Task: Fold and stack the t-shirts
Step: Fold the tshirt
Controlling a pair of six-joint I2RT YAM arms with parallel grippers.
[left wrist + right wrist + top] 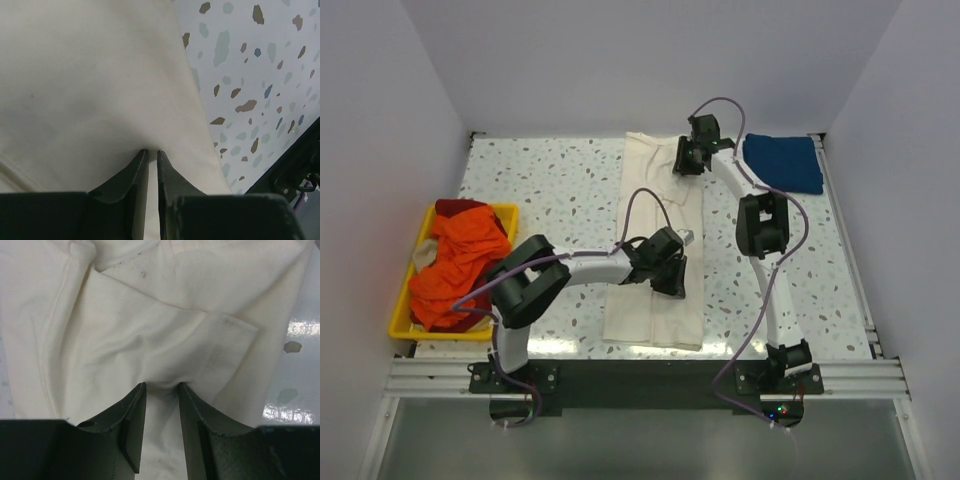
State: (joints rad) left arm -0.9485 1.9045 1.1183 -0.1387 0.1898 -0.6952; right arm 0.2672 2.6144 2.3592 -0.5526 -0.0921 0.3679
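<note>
1. Cream shirt (655,195) lies as a long folded strip in the middle of the table (550,190), running near to far.
2. Left gripper (672,275) is at the strip's right edge, nearer half. Its fingers (131,177) are almost together, over smooth, flat cloth.
3. Right gripper (688,158) is at the strip's far end. Its fingers (129,422) are a bit wider apart, opening over wrinkled cream cloth.
4. Blue shirt (782,163) lies folded at far right, apart from both grippers.
5. Orange shirts (460,265) are heaped in the tray (398,318) at left.
</note>
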